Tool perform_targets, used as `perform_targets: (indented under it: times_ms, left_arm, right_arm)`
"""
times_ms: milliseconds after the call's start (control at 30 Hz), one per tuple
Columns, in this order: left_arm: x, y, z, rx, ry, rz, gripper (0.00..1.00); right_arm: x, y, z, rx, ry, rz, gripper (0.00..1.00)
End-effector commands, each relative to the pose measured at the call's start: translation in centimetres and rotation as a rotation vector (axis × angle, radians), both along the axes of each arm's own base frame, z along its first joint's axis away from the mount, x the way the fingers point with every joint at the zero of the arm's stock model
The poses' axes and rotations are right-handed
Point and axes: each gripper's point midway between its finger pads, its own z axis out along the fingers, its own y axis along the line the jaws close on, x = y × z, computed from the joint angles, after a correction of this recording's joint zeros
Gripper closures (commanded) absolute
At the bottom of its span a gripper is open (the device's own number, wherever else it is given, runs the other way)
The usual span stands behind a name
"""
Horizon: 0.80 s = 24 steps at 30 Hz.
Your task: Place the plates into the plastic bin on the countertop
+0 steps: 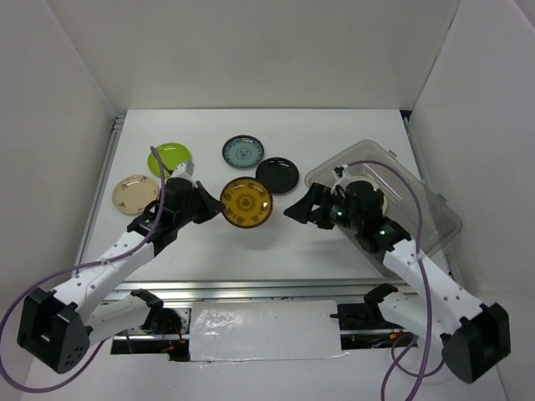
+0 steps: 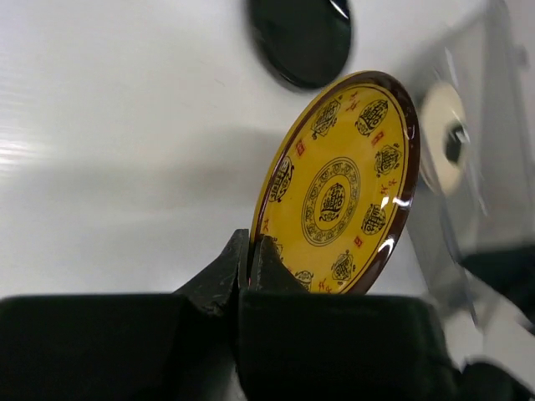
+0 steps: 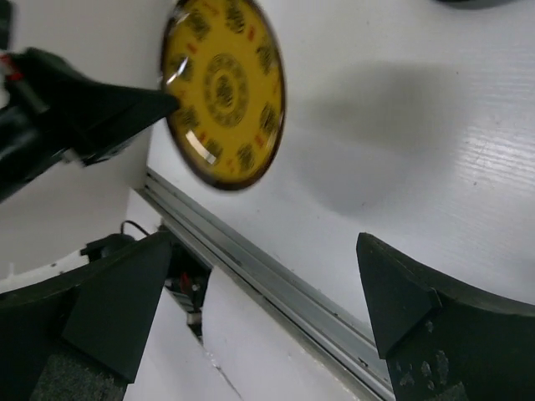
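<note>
Where left fingers (image 2: 219, 280) meet, mustard plate (image 2: 338, 196) rim pinched

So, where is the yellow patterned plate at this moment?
In the top view the yellow plate is near the middle, held at its edge by the left gripper, on the near side of the black plate.

mustard plate (image 1: 247, 201): yellow, dark brown rim, black and red medallions in rings | lime plate (image 1: 170, 157): plain green | cream plate (image 1: 135, 194): faint marks | blue-grey plate (image 1: 243, 151): blue pattern, pale ground | black plate (image 1: 277, 175): plain, glossy | bin (image 1: 435, 209): clear | tabletop (image 1: 334, 142): white | left tool (image 2: 249, 259), right tool (image 3: 266, 251): black
</note>
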Motion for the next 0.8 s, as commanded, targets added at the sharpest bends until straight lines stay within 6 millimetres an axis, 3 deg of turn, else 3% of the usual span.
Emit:
perform_targets:
  times_ms: [0, 133, 267, 333, 433, 467, 500, 533, 633, 667, 700, 767]
  left_arm:
    - [-2.1, -4.2, 3.8, -0.086, -0.099, -0.241, 1.00]
    - [-4.1, -6.7, 4.5, -0.139, -0.094, -0.391, 1.00]
    - [-4.6, -7.3, 4.3, -0.164, -0.085, -0.421, 1.00]
    - [-4.8, -7.5, 4.6, -0.177, -0.090, -0.431, 1.00]
    - [-4.2, -7.3, 4.9, -0.167, -0.092, -0.411, 0.99]
    - [-4.3, -6.9, 4.3, -0.147, -0.055, -0.392, 0.89]
    - [-3.8, -6.6, 4.9, -0.135, -0.058, -0.358, 0.37]
    - [-3.0, -5.7, 4.6, -0.098, -0.047, -0.288, 0.01]
    - [-2.6, -3.7, 4.3, -0.040, -0.005, -0.166, 0.01]
    - [-2.2, -2.7, 4.1, -0.009, -0.009, -0.104, 0.01]
    - [-2.1, -2.2, 3.9, 0.000, -0.003, -0.076, 0.01]
    - [-1.8, -1.7, 3.5, 0.015, -0.005, -0.036, 0.01]
  right_arm:
    - [2.9, 1.5, 0.8, -0.076, -0.063, -0.057, 0.01]
    - [3.3, 3.5, -0.4, -0.084, -0.043, -0.037, 0.04]
    - [4.0, 4.0, -1.6, -0.112, -0.016, -0.061, 0.34]
    - [4.0, 4.2, -1.7, -0.106, -0.011, -0.058, 0.43]
    - [3.7, 4.1, -1.8, -0.094, -0.006, -0.061, 0.94]
    - [3.8, 3.5, -1.6, -0.099, -0.011, -0.093, 1.00]
    - [3.9, 3.0, -1.4, -0.104, -0.014, -0.117, 1.00]
    - [3.9, 2.1, -1.8, -0.127, 0.003, -0.152, 1.00]
    - [5.5, -3.4, -2.3, -0.180, 0.047, -0.364, 1.00]
    - [5.9, -5.3, -1.7, -0.163, 0.040, -0.425, 1.00]
    - [7.1, -8.9, -1.6, -0.147, 0.056, -0.538, 1.00]
    - [7.5, -13.0, -2.0, -0.138, 0.078, -0.664, 1.00]
